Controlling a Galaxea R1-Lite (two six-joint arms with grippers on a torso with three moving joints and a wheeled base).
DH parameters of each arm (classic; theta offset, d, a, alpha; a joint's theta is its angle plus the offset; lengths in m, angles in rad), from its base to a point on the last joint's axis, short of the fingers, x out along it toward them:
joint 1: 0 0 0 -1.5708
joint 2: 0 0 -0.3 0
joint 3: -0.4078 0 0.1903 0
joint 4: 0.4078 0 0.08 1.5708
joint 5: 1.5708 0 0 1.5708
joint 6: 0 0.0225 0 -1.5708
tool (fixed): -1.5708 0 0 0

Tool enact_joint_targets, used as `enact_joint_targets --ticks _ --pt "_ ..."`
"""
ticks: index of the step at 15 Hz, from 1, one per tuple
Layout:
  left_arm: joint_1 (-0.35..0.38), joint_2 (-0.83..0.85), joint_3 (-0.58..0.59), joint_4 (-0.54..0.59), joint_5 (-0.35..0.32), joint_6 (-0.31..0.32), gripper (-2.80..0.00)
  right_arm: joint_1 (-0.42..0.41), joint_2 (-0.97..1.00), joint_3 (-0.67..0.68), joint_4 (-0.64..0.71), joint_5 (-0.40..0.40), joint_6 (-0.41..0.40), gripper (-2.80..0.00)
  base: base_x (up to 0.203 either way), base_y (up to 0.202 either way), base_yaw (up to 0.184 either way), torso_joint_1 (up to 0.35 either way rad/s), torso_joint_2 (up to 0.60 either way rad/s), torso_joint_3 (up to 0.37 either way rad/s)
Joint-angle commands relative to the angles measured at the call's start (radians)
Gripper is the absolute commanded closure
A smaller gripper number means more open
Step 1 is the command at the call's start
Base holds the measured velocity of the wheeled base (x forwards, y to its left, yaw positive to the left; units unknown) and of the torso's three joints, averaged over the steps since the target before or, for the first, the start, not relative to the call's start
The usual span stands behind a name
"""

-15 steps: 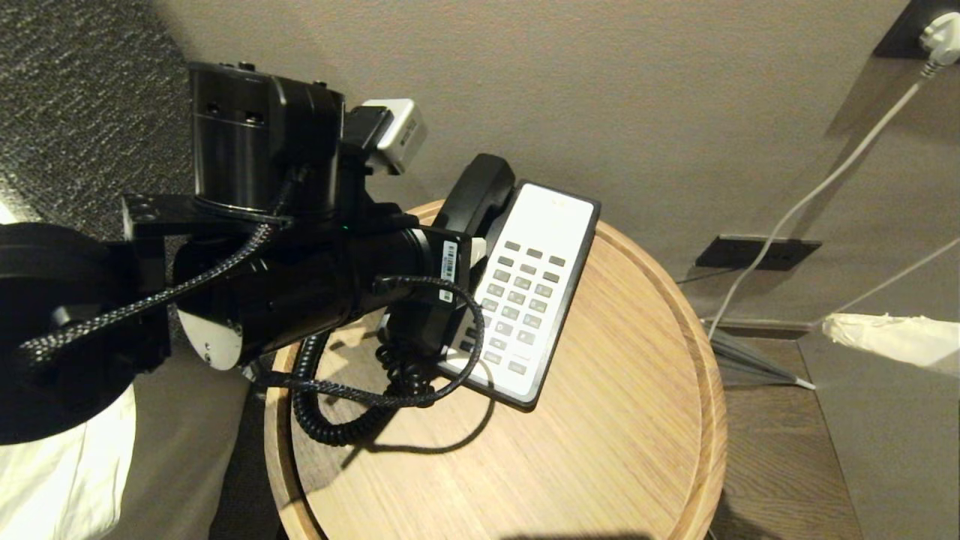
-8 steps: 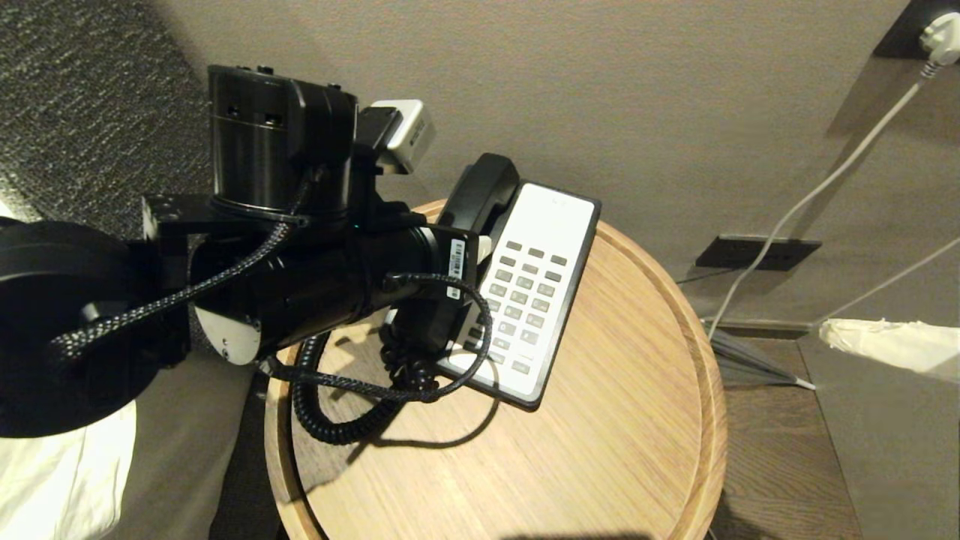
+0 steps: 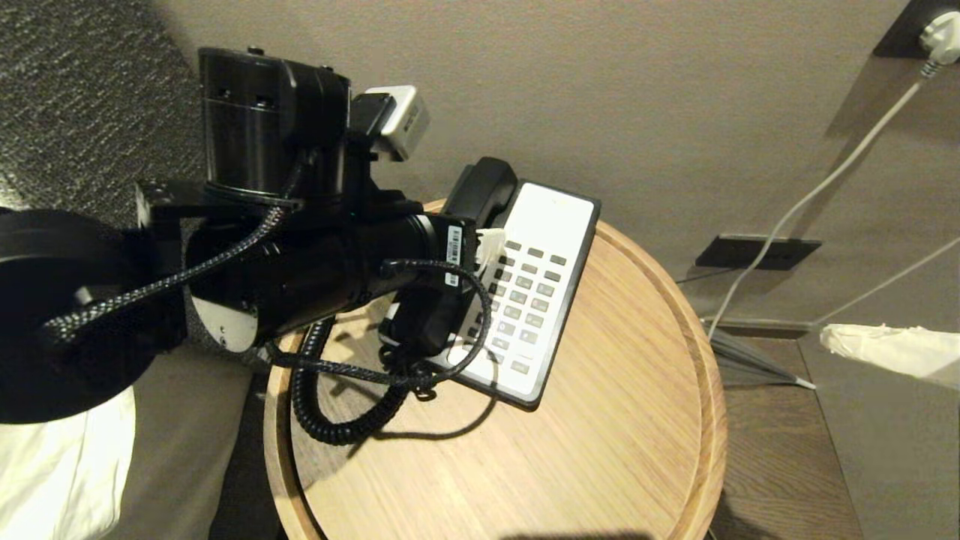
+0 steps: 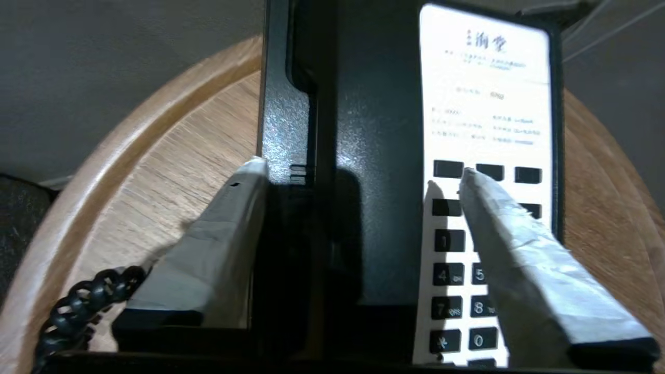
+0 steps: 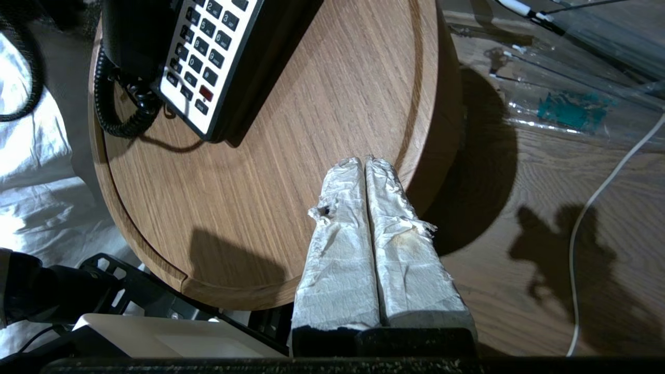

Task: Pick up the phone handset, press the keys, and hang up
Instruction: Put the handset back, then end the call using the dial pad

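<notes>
Straddling phone handset (image 4: pixel 358 156), left gripper (image 4: pixel 363 171) spread.

One phone handset (image 3: pixel 480 191), one phone base (image 3: pixel 551 225), one round table (image 3: pixel 637 420) — two grippers' fingers (image 4: pixel 234 218), two apiece.

Glossy black plastic phone handset (image 3: pixel 480 191), black coiled cord (image 3: pixel 337 420). Phone base (image 3: pixel 551 225): white face, black rim, dark grey keys (image 3: pixel 525 292); one red key (image 5: pixel 206 93) low on the pad. Round tabletop (image 3: pixel 600 420): light oak, straight grain. Left pincer (image 4: pixel 358 176) and right pincer (image 5: pixel 363 163): fingers wrapped in off-white tape. Left arm (image 3: pixel 300 270): black, braided black cable. Wall (image 3: pixel 637 90) plain beige. Floor (image 5: pixel 545 208) dark brown wood.
</notes>
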Motion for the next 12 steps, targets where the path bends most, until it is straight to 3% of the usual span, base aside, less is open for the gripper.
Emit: enact_joint_targets --ticks 1,5,6,10,12 --pt "-0.002 -0.072 0.002 0.002 0.001 -0.002 -2.80 0.000 0.002 -0.001 0.001 0.000 0.000 0.00 0.000 0.000 0.000 0.000 0.00 0.000" --pt "0.003 -0.250 0.085 0.013 0.003 -0.046 -2.80 0.001 0.048 -0.009 -0.005 0.006 -0.002 0.00 0.000 0.000 0.000 0.000 0.00 0.000" --pt "0.005 -0.300 0.118 0.014 0.003 -0.052 0.00 0.002 0.072 -0.017 -0.023 0.024 -0.003 0.00 0.000 0.000 0.000 0.000 0.00 0.000" --pt "0.023 -0.472 0.187 0.023 0.002 -0.068 0.00 0.019 0.205 -0.095 -0.063 0.094 -0.006 0.00 0.000 0.000 0.000 0.000 0.00 0.000" --pt "0.041 -0.538 0.203 0.030 0.002 -0.110 0.00 0.055 0.282 -0.141 -0.067 0.120 -0.005 0.00 0.000 0.000 0.000 0.000 0.00 0.000"
